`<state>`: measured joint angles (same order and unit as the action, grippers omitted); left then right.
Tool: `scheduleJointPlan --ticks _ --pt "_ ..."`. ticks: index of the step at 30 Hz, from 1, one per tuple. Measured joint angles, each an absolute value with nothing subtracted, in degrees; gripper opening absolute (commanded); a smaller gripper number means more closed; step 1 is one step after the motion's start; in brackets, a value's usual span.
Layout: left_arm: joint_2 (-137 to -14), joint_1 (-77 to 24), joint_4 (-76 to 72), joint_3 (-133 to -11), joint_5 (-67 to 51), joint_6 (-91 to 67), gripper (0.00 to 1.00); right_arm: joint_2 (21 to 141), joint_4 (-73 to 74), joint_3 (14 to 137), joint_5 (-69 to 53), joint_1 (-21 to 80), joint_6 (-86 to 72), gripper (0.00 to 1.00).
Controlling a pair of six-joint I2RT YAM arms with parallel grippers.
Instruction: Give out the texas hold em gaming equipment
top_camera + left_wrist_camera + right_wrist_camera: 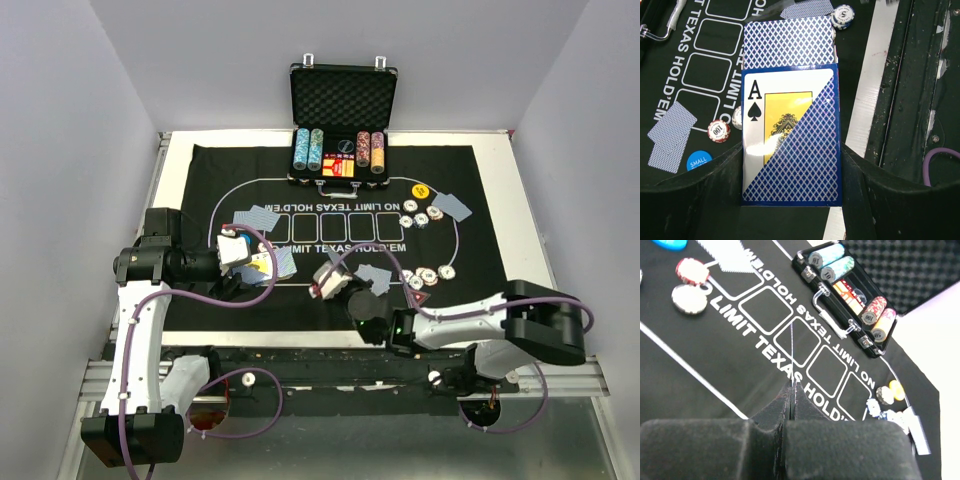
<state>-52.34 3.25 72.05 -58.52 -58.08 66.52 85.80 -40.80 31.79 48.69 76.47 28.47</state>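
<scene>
Card box (790,150), blue, with an ace of spades printed on its face, was clamped between the fingers of the left gripper (240,252) above the left part of the black mat (200,180). A deck (787,45) of blue-backed cards was seen protruding from its open end.

The right gripper (791,390) was closed tight low over the mat's near centre. A thin pale edge, apparently a single card (791,352), was pinched between its pads.

One card pair (258,216) was laid face down at the left of the printed oval, a second pair (452,206) at the right.

Striped chips (428,275) were grouped at the near right.

A yellow button (420,190) was placed at the far right.

A blue button (699,161) was noted near a red-edged chip (719,131).

The open case (343,100) was stood at the mat's far edge.
</scene>
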Motion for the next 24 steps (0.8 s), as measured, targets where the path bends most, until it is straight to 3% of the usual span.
scheduleJointPlan --ticks 13,24 --pt "-51.29 3.25 72.07 -58.54 -58.08 66.26 0.45 78.43 -31.86 38.57 30.65 59.53 -0.43 0.01" --pt "-50.11 3.25 72.18 -58.54 -58.06 66.13 0.45 89.30 -34.09 43.92 9.47 45.80 -30.63 0.01"
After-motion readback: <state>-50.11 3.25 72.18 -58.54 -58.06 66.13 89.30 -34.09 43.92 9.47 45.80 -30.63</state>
